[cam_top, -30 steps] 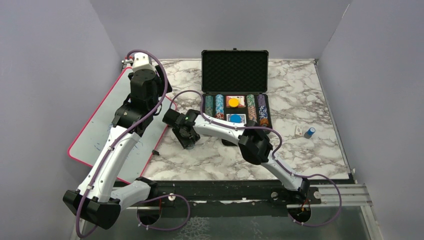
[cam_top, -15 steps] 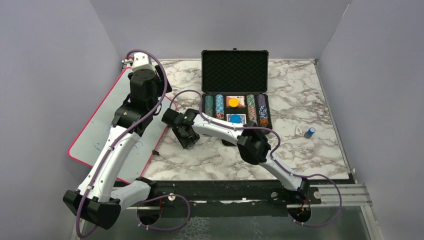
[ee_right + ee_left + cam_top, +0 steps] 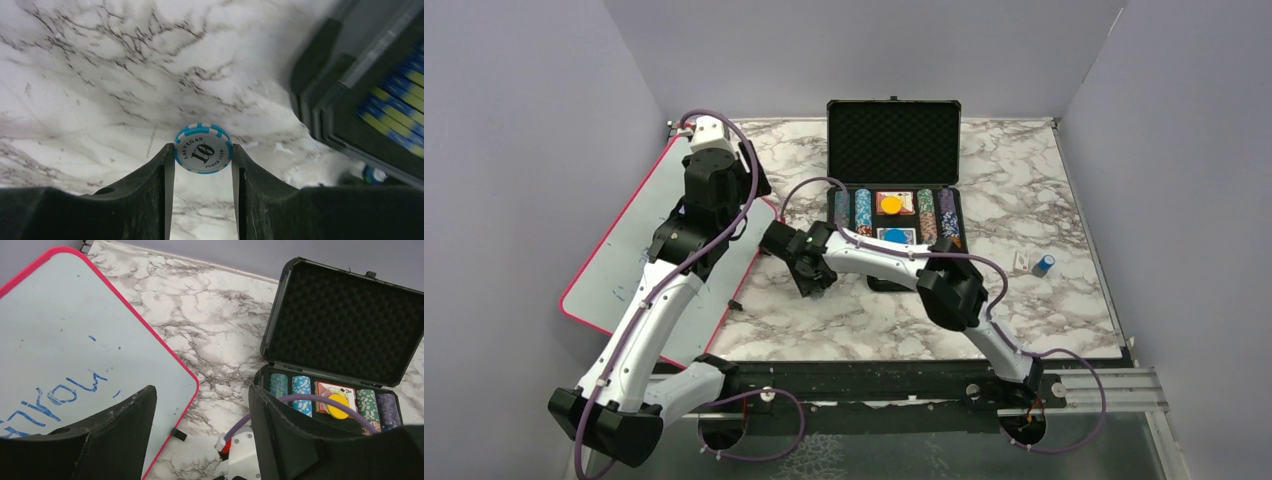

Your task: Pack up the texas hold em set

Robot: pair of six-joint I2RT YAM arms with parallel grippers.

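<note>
Beside the briefcase [image 3: 893, 143], the right gripper [image 3: 202, 148] pinches a blue chip [image 3: 203, 149]; the left gripper [image 3: 200, 393] gapes empty

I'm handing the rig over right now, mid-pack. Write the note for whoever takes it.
Right gripper: shut on a light blue chip, above the table, left of the case.
Left gripper: open, empty, above the whiteboard edge.
Done: the case is open, with chip rows, card decks, a yellow button and a blue button inside.
Left: seat the held chip, fetch the blue chips and small white piece right of the case, and close the lid.
</note>
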